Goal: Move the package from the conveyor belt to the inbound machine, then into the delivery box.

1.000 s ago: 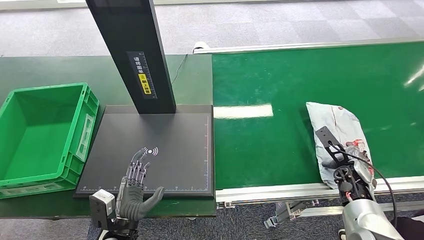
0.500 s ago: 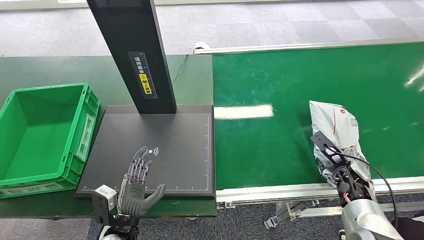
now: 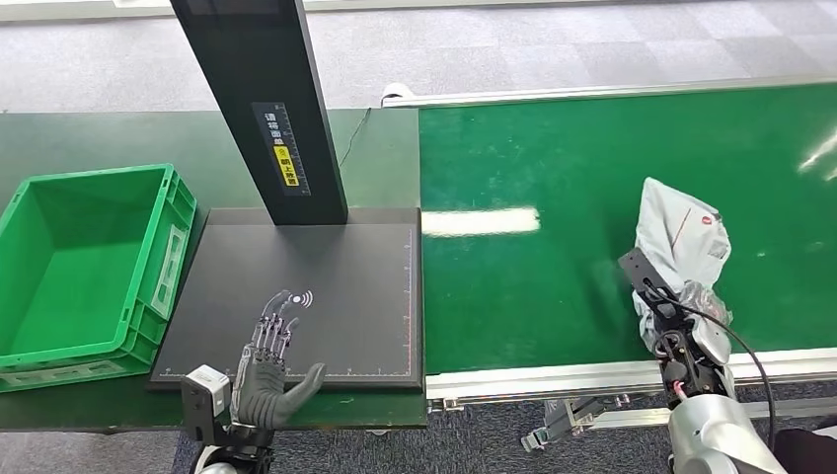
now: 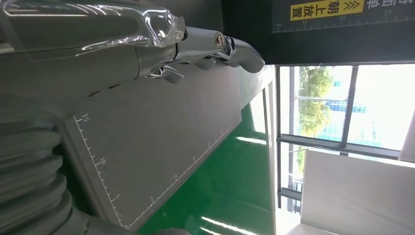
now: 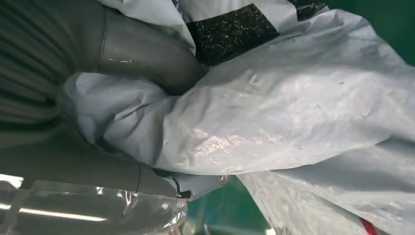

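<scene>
A grey plastic package (image 3: pixel 683 237) with red print stands tilted up off the green conveyor belt (image 3: pixel 553 276) near its front edge. My right hand (image 3: pixel 681 321) grips its near end. Up close, the thumb (image 5: pixel 147 54) presses into the crumpled package (image 5: pixel 274 112) and fingers wrap under it. My left hand (image 3: pixel 268 370) hovers over the front edge of the black inbound machine plate (image 3: pixel 336 286), fingers spread and straight, holding nothing; the fingers (image 4: pixel 215 44) reach over that plate (image 4: pixel 161 137). The green delivery box (image 3: pixel 84 267) sits empty left of the plate.
The machine's black post (image 3: pixel 266 99) with a yellow label rises from the plate's back edge. A silver rail (image 3: pixel 592 377) borders the belt's front. Grey carpet floor lies beyond the tables.
My right hand has closed on the package and lifted it: it lay flat on the belt, now its far end stands up and is shifted right. Left hand is unmoved.
</scene>
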Action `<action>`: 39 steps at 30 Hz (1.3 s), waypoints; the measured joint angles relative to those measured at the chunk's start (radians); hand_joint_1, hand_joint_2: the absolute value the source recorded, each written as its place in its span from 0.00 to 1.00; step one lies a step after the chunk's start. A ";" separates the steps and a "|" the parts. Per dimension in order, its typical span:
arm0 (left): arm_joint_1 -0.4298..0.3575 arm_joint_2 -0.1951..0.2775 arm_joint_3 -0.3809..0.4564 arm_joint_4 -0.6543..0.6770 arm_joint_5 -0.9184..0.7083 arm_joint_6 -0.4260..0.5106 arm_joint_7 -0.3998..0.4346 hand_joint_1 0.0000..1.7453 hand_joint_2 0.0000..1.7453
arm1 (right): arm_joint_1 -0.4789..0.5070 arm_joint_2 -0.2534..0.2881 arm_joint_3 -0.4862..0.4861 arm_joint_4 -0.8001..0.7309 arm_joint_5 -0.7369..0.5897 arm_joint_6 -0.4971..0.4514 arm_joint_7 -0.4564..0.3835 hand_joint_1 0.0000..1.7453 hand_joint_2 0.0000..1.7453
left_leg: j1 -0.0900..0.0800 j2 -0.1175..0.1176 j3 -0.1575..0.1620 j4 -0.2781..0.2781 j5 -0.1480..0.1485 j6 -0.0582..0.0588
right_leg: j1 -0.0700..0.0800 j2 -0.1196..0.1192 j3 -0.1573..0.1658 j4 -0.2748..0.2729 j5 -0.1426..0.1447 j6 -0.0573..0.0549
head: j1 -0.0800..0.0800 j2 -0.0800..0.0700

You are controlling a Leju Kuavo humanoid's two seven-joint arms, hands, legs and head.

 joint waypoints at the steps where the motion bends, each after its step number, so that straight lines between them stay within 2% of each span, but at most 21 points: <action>1: 0.004 0.000 0.001 -0.002 0.000 0.000 0.000 0.00 1.00 | -0.006 0.004 -0.018 -0.004 -0.017 -0.051 -0.044 1.00 1.00 | 0.000 0.000 0.000 0.000 0.000 0.000 | 0.000 0.000 0.000 0.000 0.000 0.000 | 0.000 0.000; 5: 0.011 0.000 0.001 -0.006 0.000 0.006 -0.002 0.00 1.00 | -0.040 0.013 -0.106 -0.023 -0.114 -0.172 -0.241 1.00 1.00 | 0.000 0.000 0.001 0.000 0.000 0.000 | 0.000 0.000 0.000 0.000 0.000 0.000 | 0.000 0.000; 9: 0.012 0.000 0.000 -0.003 0.000 0.027 -0.015 0.00 1.00 | -0.069 0.025 -0.204 -0.048 -0.253 -0.200 -0.465 1.00 1.00 | 0.000 0.000 0.000 0.000 0.000 0.000 | 0.000 0.000 0.000 0.000 0.000 0.000 | 0.000 0.000; 11: 0.011 0.000 -0.001 0.001 0.003 0.037 -0.021 0.00 1.00 | -0.083 0.034 -0.244 -0.060 -0.301 -0.199 -0.543 1.00 1.00 | 0.000 0.000 0.000 0.000 0.000 0.000 | 0.000 0.000 0.000 0.000 0.000 0.000 | 0.000 0.000; 15: 0.009 0.000 -0.003 0.012 0.008 0.050 -0.032 0.00 1.00 | -0.108 0.059 -0.286 -0.086 -0.368 -0.156 -0.667 1.00 1.00 | 0.000 0.000 0.000 0.000 0.000 0.000 | 0.000 0.000 0.000 0.000 0.000 0.000 | 0.000 0.000; 18: 0.007 -0.001 -0.006 0.018 0.009 0.054 -0.034 0.00 1.00 | -0.120 0.083 -0.294 -0.102 -0.384 -0.126 -0.709 1.00 1.00 | 0.000 0.000 0.001 0.000 0.001 0.000 | 0.000 0.000 0.000 0.000 0.000 0.000 | 0.000 0.000; 21: 0.004 -0.001 -0.010 0.025 0.009 0.058 -0.036 0.00 1.00 | -0.123 0.119 -0.279 -0.121 -0.382 -0.002 -0.762 1.00 1.00 | 0.000 0.001 0.000 0.000 0.001 0.001 | 0.000 0.000 0.000 0.000 0.001 -0.001 | 0.000 0.000; 23: -0.001 -0.001 -0.011 0.030 0.009 0.058 -0.039 0.00 1.00 | -0.117 0.163 -0.231 -0.144 -0.350 0.105 -0.804 1.00 1.00 | 0.001 0.005 0.000 -0.001 0.001 0.000 | 0.000 0.003 -0.001 0.001 0.001 -0.002 | 0.000 0.000; 25: -0.010 -0.001 -0.011 0.037 0.005 0.054 -0.043 0.00 1.00 | -0.099 0.221 -0.140 -0.174 -0.318 0.195 -0.838 1.00 1.00 | 0.001 0.007 0.002 -0.001 0.001 0.000 | 0.001 0.005 -0.001 0.001 0.001 -0.002 | 0.000 0.000; 29: -0.029 -0.001 -0.011 0.057 -0.004 0.043 -0.052 0.00 1.00 | -0.045 0.316 0.076 -0.224 -0.346 0.281 -0.859 1.00 1.00 | 0.002 0.000 0.001 -0.001 0.004 -0.003 | 0.003 0.000 -0.002 0.001 0.001 -0.003 | 0.000 0.000; 35: -0.039 0.001 -0.008 0.085 -0.007 0.040 -0.068 0.00 1.00 | 0.015 0.387 0.416 -0.255 -0.464 0.502 -0.865 1.00 1.00 | 0.003 0.001 0.000 -0.001 0.004 -0.003 | 0.003 0.001 -0.003 0.001 0.001 -0.003 | 0.000 0.000; 39: -0.039 0.002 -0.004 0.089 -0.008 0.041 -0.071 0.00 1.00 | 0.033 0.401 0.633 -0.265 -0.540 0.579 -0.865 1.00 1.00 | 0.002 0.000 -0.001 -0.001 0.004 -0.003 | 0.003 -0.001 -0.003 0.001 0.001 -0.003 | 0.001 0.000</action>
